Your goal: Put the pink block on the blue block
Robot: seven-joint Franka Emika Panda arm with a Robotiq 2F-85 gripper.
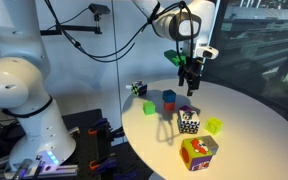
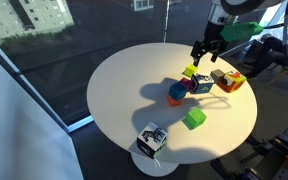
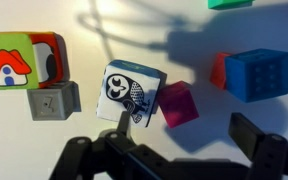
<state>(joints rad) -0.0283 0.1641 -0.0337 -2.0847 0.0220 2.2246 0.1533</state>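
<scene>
The gripper hung in the air above the group of blocks with its jaws wide open and nothing between them. I judge this was on purpose, so that it could come down around one block only. The pink block lay on the white table, right below the open jaws and pressed against the black-and-white picture cube (this neighbour left little room for a finger on that side). The blue block stood a little apart, on a red block, and its top was free to receive the pink one. The grasp was not yet made, so the task seemed to be at its beginning.
</scene>
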